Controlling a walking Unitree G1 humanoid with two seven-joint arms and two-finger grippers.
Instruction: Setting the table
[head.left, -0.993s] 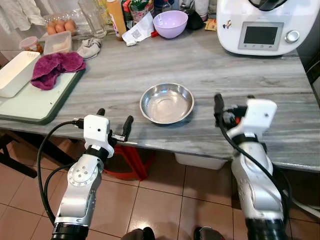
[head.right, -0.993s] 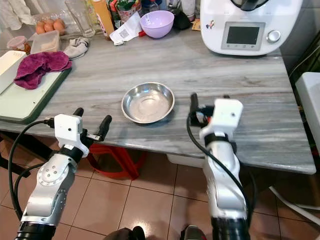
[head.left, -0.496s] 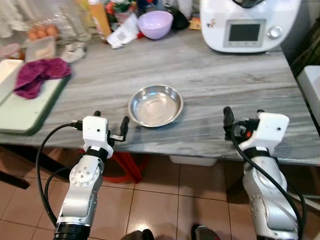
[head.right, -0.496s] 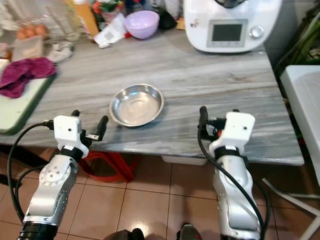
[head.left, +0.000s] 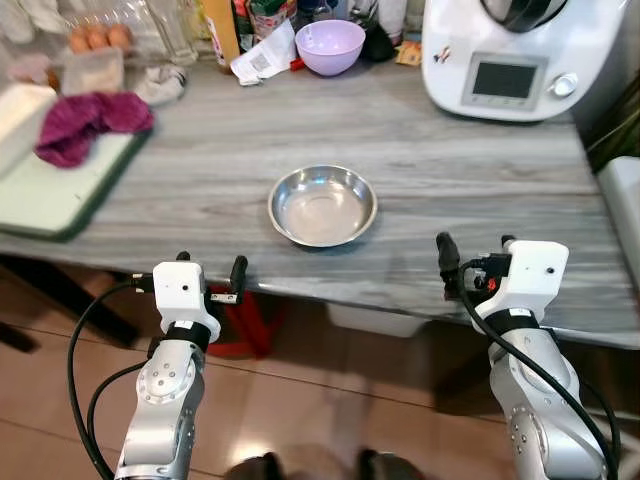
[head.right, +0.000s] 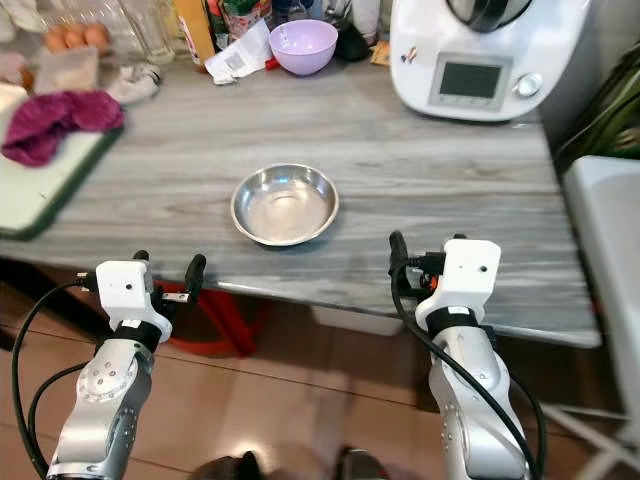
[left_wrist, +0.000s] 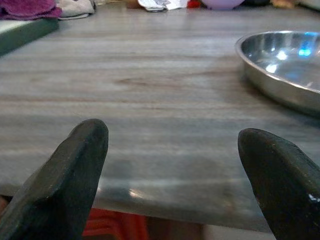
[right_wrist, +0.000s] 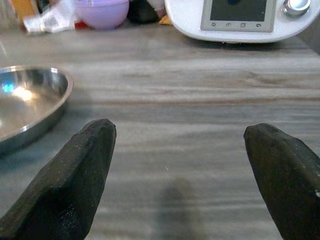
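Evidently, step in hand: the steel bowl (head.left: 322, 205) sits empty on the grey table (head.left: 480, 170), near its front edge, and neither gripper touches it; judged from this, the robot stands between placements, with more pieces to fetch.
Left gripper (head.left: 210, 275): at the table's front edge, to the left of the bowl and apart from it, fingers spread wide with nothing between them.
Right gripper (head.left: 472, 255): over the front edge to the right of the bowl, also spread wide and empty.
Next move: likely both grippers draw back from the table, leaving the bowls where they are.
Head views give: the whole layout, with the white kitchen machine (head.left: 510, 55) at the back right and the green tray (head.left: 45, 200) with a purple cloth (head.left: 85, 122) at the far left.
Wrist views give: the low angle along the tabletop; the left wrist camera shows the bowl's near wall (left_wrist: 280, 75) close beside one fingertip (left_wrist: 280, 175), though how close is hard to judge from there.
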